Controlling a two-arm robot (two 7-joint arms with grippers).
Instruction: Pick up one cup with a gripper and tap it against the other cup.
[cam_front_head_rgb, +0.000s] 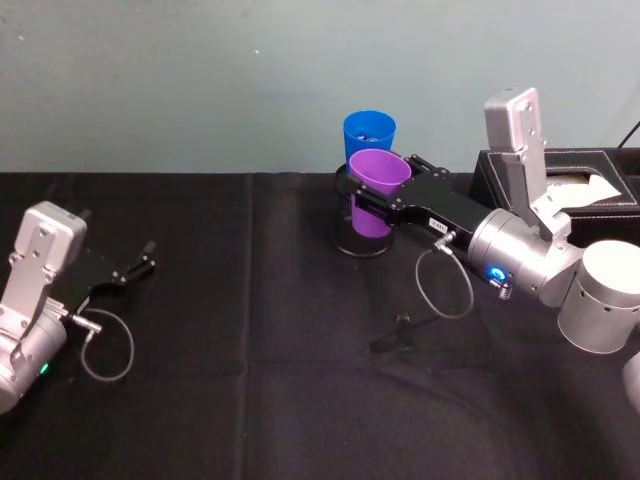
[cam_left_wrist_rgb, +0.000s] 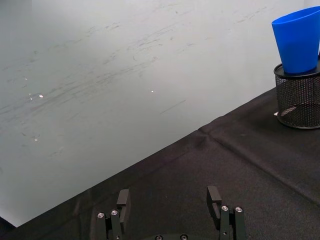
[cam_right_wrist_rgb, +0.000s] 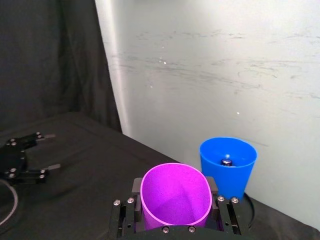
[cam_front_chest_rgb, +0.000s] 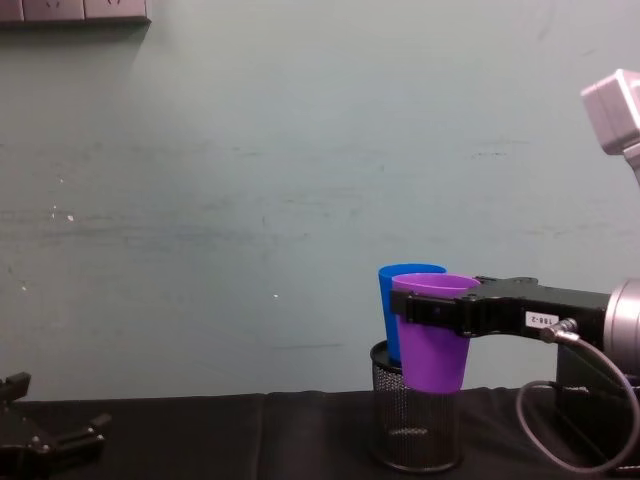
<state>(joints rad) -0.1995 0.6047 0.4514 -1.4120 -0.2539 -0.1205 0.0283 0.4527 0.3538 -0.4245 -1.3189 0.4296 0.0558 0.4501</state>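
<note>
The right claw (cam_front_head_rgb: 378, 190) is clenched on the purple cup (cam_front_head_rgb: 378, 172), one finger on each side of the wall just under the rim. The cup is held clear of the desk (cam_front_head_rgb: 250, 380), mouth up and about upright, near the middle of the scene toward the far edge. In the chest view its base (cam_front_chest_rgb: 433, 360) hangs a little below the pen holder's rim.

The blue cup (cam_front_head_rgb: 368, 130) stands upright on the black mesh pen holder (cam_front_head_rgb: 362, 245), right behind the purple one and a little to its left. Its rim sits slightly higher than the purple rim. The two cups are very close, and the pictures do not show whether they touch. The right wrist view looks down into both mouths, purple (cam_right_wrist_rgb: 175, 200) near and blue (cam_right_wrist_rgb: 227, 165) beyond, and a small dark thing (cam_right_wrist_rgb: 226, 161) lies in the blue cup's bottom.

The right arm reaches in from the right edge, past a black tissue box (cam_front_head_rgb: 600, 180) at the far right of the desk.

The left claw (cam_front_head_rgb: 135, 262) rests low at the near left, well apart from the cups, released with its fingers (cam_left_wrist_rgb: 122, 199) spread and nothing between them.
</note>
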